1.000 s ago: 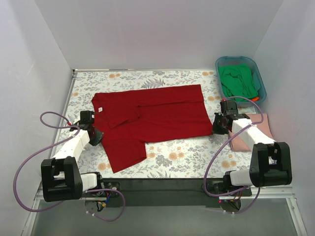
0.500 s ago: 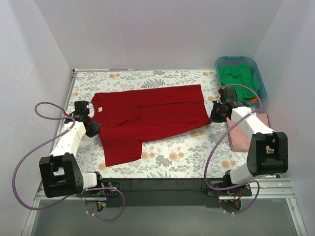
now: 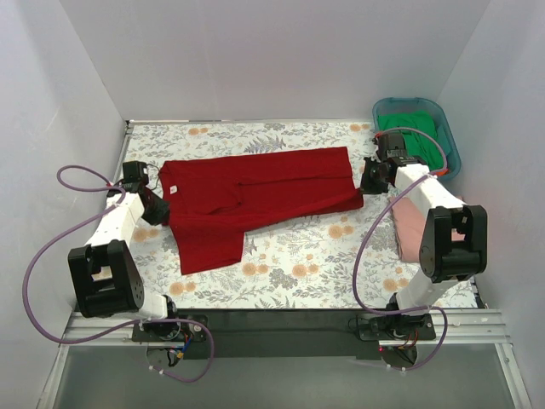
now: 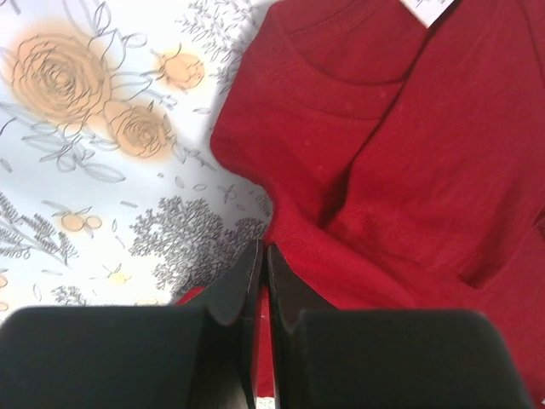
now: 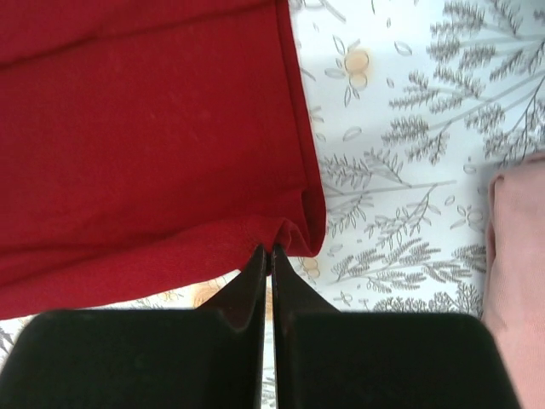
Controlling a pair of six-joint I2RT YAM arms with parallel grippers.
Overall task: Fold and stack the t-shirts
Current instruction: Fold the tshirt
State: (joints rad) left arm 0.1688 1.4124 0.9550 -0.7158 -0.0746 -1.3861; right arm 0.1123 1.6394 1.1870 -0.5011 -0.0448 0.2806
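The deep red t-shirt (image 3: 255, 198) lies spread on the floral table cover, its near edge lifted and drawn toward the far side. My left gripper (image 3: 156, 213) is shut on the red shirt (image 4: 400, 170) near its collar, by the white neck label (image 4: 428, 8). My right gripper (image 3: 366, 181) is shut on the red shirt's (image 5: 145, 145) near right hem corner. A folded pale pink t-shirt (image 3: 409, 230) lies at the right, also seen in the right wrist view (image 5: 518, 256). A green t-shirt (image 3: 419, 138) sits in the teal tub (image 3: 450, 145).
The floral table cover (image 3: 306, 264) spans the table. White walls close in the left, far and right sides. Purple cables loop beside both arm bases.
Both grippers have moved away from the near edge toward the far side, pulling the red shirt's near edge with them. The shirt now covers less of the near table.
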